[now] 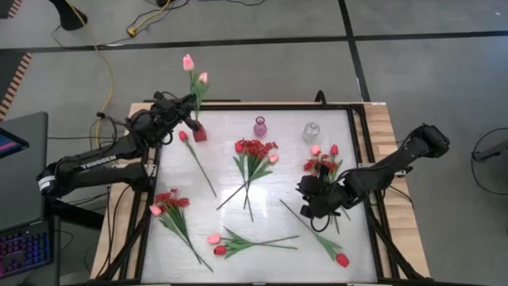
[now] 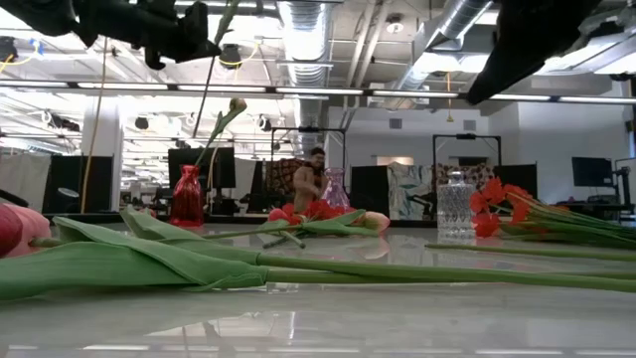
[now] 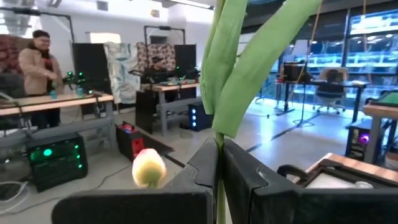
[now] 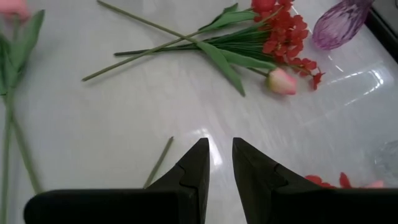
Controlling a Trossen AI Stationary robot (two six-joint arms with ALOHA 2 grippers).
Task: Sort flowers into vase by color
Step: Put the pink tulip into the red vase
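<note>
Altogether three vases (image 1: 260, 127) stand; left jaws grip one pink tulip (image 1: 189, 63), right jaws slightly apart, empty.

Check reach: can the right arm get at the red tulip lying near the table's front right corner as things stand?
Probably yes. The right gripper hovers open and empty over the table, and the red tulip lies just in front of it with its stem running under the gripper. Nothing lies across it; the left gripper is far off.
</note>
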